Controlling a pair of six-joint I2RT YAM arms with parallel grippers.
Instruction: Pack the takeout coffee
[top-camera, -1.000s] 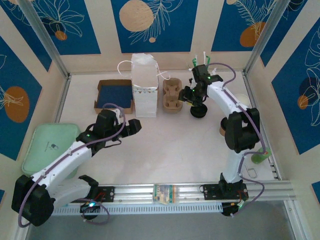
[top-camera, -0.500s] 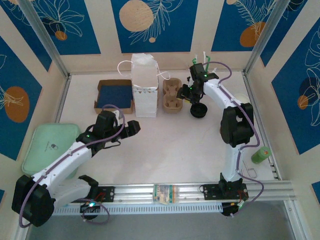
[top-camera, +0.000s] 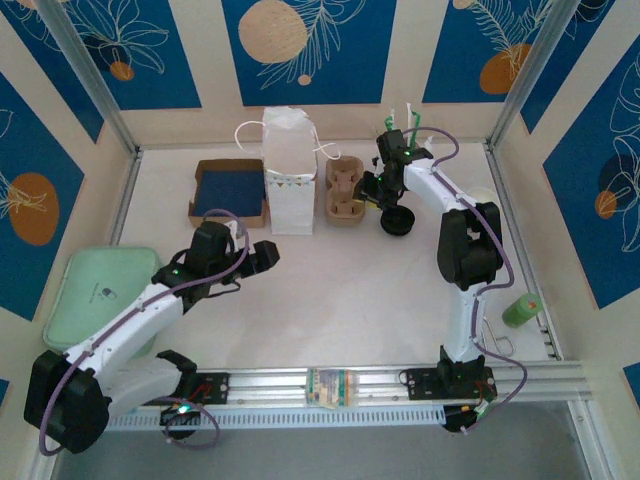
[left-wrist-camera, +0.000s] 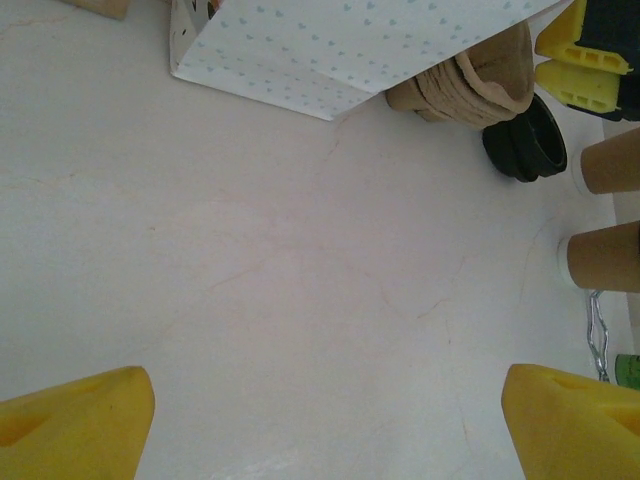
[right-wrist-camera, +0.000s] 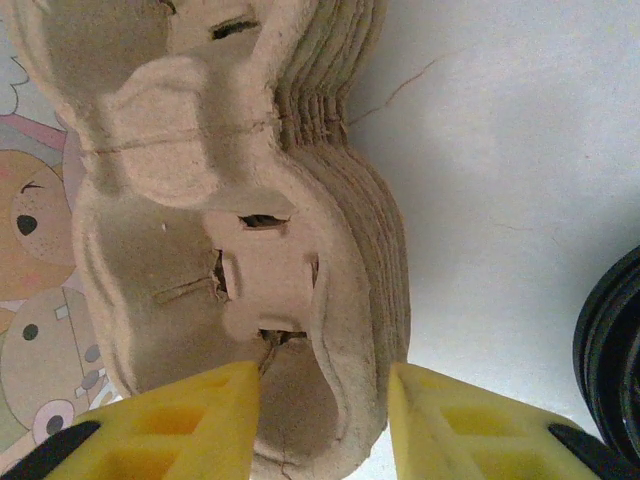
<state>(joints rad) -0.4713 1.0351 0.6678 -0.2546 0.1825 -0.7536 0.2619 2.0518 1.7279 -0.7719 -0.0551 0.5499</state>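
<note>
The takeout coffee is in the tan paper cups at the right. A white paper bag (top-camera: 289, 175) stands at the back of the table. Right of it lies a stack of brown pulp cup carriers (top-camera: 345, 190) (right-wrist-camera: 250, 200). My right gripper (top-camera: 371, 192) (right-wrist-camera: 322, 385) is at the stack's right edge. It is open, one yellow finger inside a cup well and the other just outside the rim, both close to the wall. My left gripper (top-camera: 272, 253) (left-wrist-camera: 325, 385) hovers wide open over bare table, in front of the bag (left-wrist-camera: 340, 45), with nothing between its fingers.
A pile of loose black lids (top-camera: 398, 222) (left-wrist-camera: 525, 140) sits just right of the carriers. Lidless tan paper cups (left-wrist-camera: 612, 160) lie further right. An open cardboard box (top-camera: 230, 190) with a blue inside is left of the bag. A green tray (top-camera: 100, 290) lies at the left and a green object (top-camera: 520, 310) at the right.
My right gripper has moved left from above the black lids to the carrier stack's edge, and its jaws have narrowed. The left arm has stayed put.
</note>
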